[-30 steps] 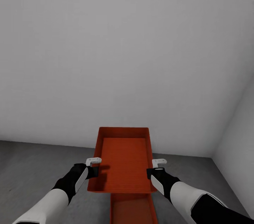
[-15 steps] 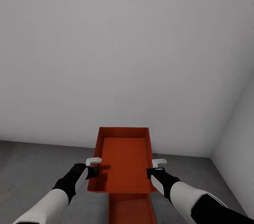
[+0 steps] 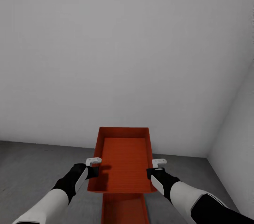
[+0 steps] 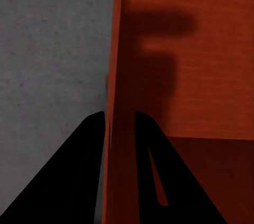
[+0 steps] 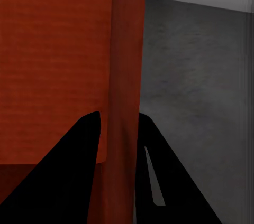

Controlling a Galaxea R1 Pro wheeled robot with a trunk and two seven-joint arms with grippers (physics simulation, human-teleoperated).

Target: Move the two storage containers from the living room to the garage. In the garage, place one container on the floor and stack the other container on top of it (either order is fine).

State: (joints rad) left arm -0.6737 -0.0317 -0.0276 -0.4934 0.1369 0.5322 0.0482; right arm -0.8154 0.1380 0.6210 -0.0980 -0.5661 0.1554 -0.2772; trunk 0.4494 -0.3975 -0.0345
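Arms reach forward from the lower corners of the head view, both bent a little inward, white on the forearm and black toward the wrist. Between them hangs an orange-red storage container [image 3: 123, 160], an open bin with low walls, lifted above the dark grey concrete floor [image 3: 31, 167]. The left gripper [image 3: 94, 167] sits on the left long wall of this bin and the right gripper [image 3: 155, 168] sits on the right long wall, at about the same height, so the bin looks level.

In the left wrist view the two dark fingers [image 4: 79, 176] stand on both sides of the thin red wall [image 4: 112, 129], one outside over the floor and one inside the bin, closed narrow onto the wall. In the right wrist view it is the same: the fingers [image 5: 74, 171] clamp the red wall [image 5: 124, 102], with the bin floor on one side and the grey concrete on the other.

A second container [image 3: 123, 210] of the same colour lies lower, at the bottom edge of the head view, partly under the near end of the held one. Whether the two touch I cannot tell.

Behind them rises a plain grey-white wall [image 3: 123, 51], and a side wall [image 3: 236, 125] meets it at the right.
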